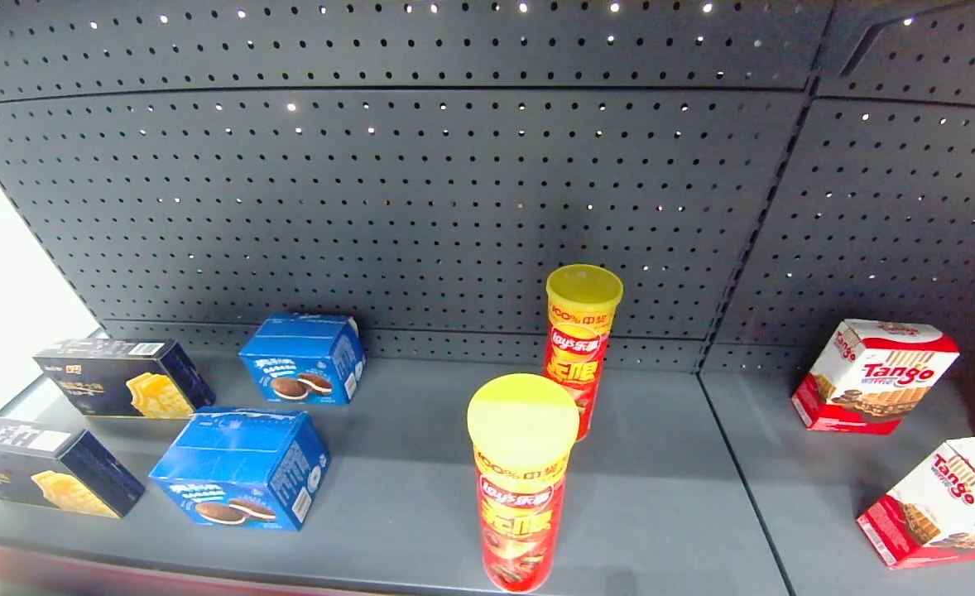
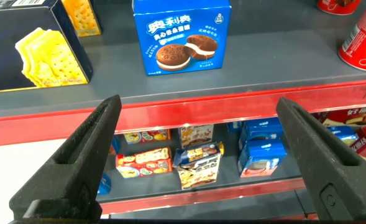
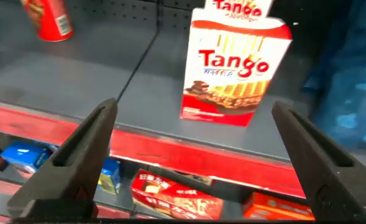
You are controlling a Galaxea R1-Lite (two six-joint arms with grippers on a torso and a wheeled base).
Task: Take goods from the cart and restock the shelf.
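On the grey shelf (image 1: 670,513) stand two red chip cans with yellow lids, one at the front (image 1: 521,484) and one behind it (image 1: 578,348). Two blue cookie boxes (image 1: 243,468) (image 1: 304,358) and two dark cracker boxes (image 1: 45,465) (image 1: 123,377) lie to the left. Two red-and-white wafer boxes (image 1: 876,377) (image 1: 947,501) sit to the right. My left gripper (image 2: 201,162) is open in front of the shelf's red edge (image 2: 232,102), facing a blue cookie box (image 2: 181,36). My right gripper (image 3: 198,165) is open, facing a wafer box (image 3: 235,68).
A dark perforated back panel (image 1: 421,190) rises behind the shelf. A lower shelf holds several boxes (image 2: 195,158) and red packs (image 3: 176,196). Bare shelf space lies between the cans and the wafer boxes. A blue object (image 3: 350,74) sits right of the wafer box.
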